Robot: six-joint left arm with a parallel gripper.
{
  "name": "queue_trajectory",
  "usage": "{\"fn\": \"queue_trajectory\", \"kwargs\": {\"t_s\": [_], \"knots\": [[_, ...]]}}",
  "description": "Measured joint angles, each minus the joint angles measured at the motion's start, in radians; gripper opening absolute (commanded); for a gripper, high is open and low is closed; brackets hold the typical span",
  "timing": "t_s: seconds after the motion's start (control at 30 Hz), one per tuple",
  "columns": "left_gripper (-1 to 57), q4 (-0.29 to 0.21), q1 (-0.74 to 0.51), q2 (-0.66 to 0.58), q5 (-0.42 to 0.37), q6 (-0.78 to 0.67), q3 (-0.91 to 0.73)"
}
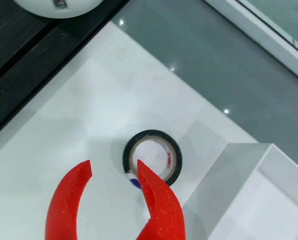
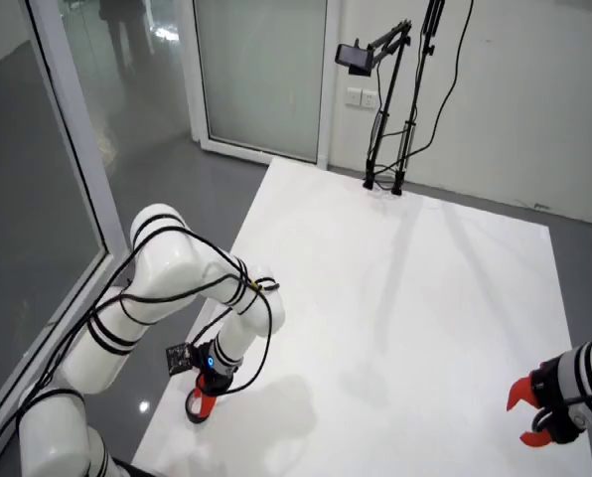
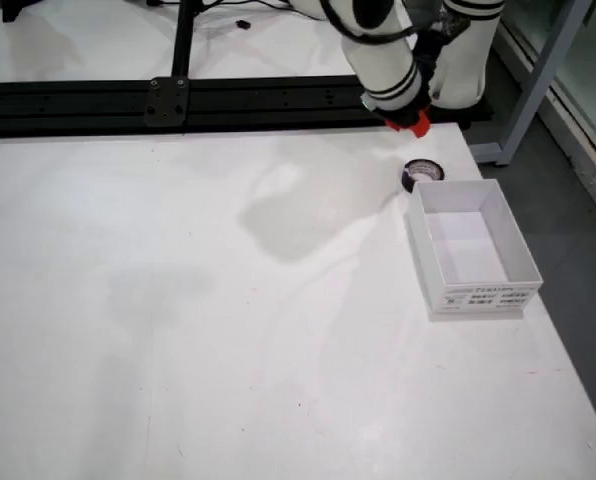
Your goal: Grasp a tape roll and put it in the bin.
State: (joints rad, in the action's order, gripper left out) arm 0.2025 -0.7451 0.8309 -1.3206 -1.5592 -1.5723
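You see the red gripper [image 1: 114, 170], jaws spread, hanging above the black tape roll [image 1: 152, 157] beside the white bin [image 3: 470, 246] near the table [image 3: 228, 330] edge.

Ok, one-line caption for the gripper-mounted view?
Open red gripper hovers over a black tape roll beside the white bin.

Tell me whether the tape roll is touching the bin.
Apart. In the view that rides on the gripper, a strip of bare white table separates the tape roll from the bin wall.
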Motion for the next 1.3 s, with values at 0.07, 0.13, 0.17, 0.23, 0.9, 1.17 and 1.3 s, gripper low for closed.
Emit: {"fn": "queue_trajectory", "kwargs": {"t_s": [0.07,0.13,0.17,0.23,0.9,1.17,1.3], "knots": [[19.7,0.012,0.002,0.009,0.002,0.003,0.0],[19.6,0.023,0.003,0.016,0.004,0.005,0.0],[19.6,0.029,0.004,0.02,0.006,0.006,-0.001],[19.8,0.041,0.005,0.027,0.011,0.007,-0.001],[20.4,0.092,-0.017,0.113,0.11,-0.008,0.001],[20.0,0.097,-0.028,0.132,0.134,-0.016,0.002],[20.0,0.098,-0.032,0.138,0.143,-0.018,0.002]]}}
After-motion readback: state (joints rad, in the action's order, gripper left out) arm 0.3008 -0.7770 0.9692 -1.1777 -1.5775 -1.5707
